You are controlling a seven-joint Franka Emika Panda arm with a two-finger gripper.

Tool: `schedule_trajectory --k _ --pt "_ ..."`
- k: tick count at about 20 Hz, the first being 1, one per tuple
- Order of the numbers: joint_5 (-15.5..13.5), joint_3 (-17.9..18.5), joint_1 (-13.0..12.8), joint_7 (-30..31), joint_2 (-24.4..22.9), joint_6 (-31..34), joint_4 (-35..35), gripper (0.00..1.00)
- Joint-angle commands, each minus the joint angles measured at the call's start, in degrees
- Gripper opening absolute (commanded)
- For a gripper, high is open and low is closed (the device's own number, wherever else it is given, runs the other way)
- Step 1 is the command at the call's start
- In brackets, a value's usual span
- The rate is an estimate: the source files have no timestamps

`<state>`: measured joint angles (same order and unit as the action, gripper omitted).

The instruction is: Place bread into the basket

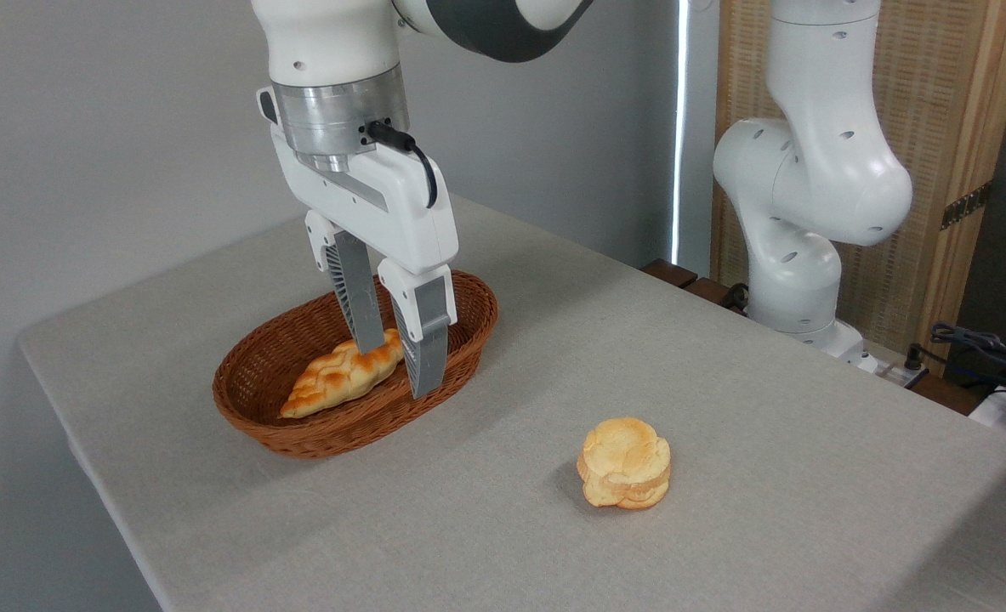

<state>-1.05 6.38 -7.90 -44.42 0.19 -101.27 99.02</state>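
Small round golden-yellow lumpy bun point(626, 463) sits on the grey cloth-covered table point(766, 476), nearest the camera, well right of and below the claw point(400, 361). Likely light, soft, crushable; grip across its layered sides. Farther back, claw released, empty, over oval brown wicker basket point(460, 327) holding braided golden-brown loaf point(332, 387).

A grey cloth-covered worktop point(724, 442) carries an oval brown wicker basket point(252, 399) toward its left side and, well apart to the right, a small round golden bun point(625, 463) lying directly on it.
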Motion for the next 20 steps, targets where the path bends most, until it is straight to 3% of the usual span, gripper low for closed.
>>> schedule_trajectory --k 1,9,20 --pt "0.70 0.56 -0.18 -0.84 -0.71 -0.07 1.52 1.00" --pt "0.79 5.39 -0.27 -9.70 -5.10 -0.15 8.73 1.00" --pt "1.14 11.46 -0.18 -27.01 -5.02 0.11 16.37 1.00"
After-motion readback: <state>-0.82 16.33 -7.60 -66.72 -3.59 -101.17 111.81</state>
